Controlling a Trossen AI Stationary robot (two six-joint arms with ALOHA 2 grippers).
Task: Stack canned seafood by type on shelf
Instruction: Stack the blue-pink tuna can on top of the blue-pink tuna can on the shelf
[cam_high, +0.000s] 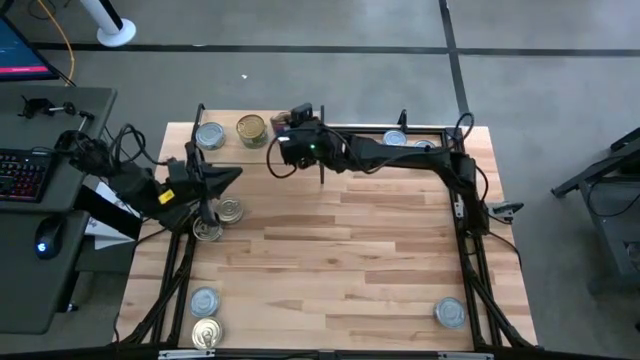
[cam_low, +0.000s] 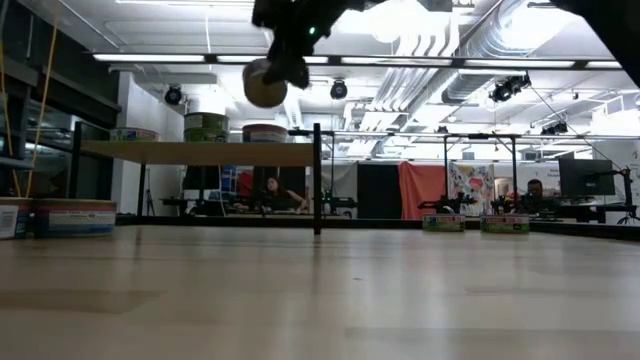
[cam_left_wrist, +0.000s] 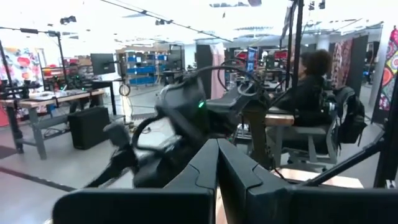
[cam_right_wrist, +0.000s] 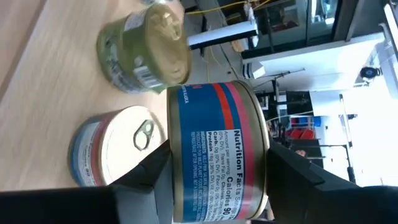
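Observation:
My right gripper (cam_high: 285, 150) hovers over the shelf (cam_low: 200, 152) at the table's far left, shut on a blue-labelled tin (cam_right_wrist: 217, 149), which also shows high up in the low view (cam_low: 265, 85). On the shelf board stand a silver-topped tin (cam_high: 209, 136) and a gold-topped tin (cam_high: 251, 130); both sit on their bases, close below the held tin in the right wrist view. My left gripper (cam_high: 235, 175) waits shut near the table's left edge, beside two tins (cam_high: 230, 210) (cam_high: 207, 230). My right gripper pinches the blue-labelled tin between its two fingers (cam_right_wrist: 155, 177), one on each flat end; the label wall (cam_right_wrist: 217, 186) faces the wrist camera. The fingers reach in about level from the table's right. The tin is lifted clear above the shelf board (cam_right_wrist: 37, 74).
More tins stand on the table: two at the near left corner (cam_high: 204, 300) (cam_high: 205, 333), one at the near right (cam_high: 449, 313), and two at the far right edge (cam_high: 395, 138) (cam_high: 425, 145). The shelf's black uprights (cam_low: 317, 180) stand beside the held tin.

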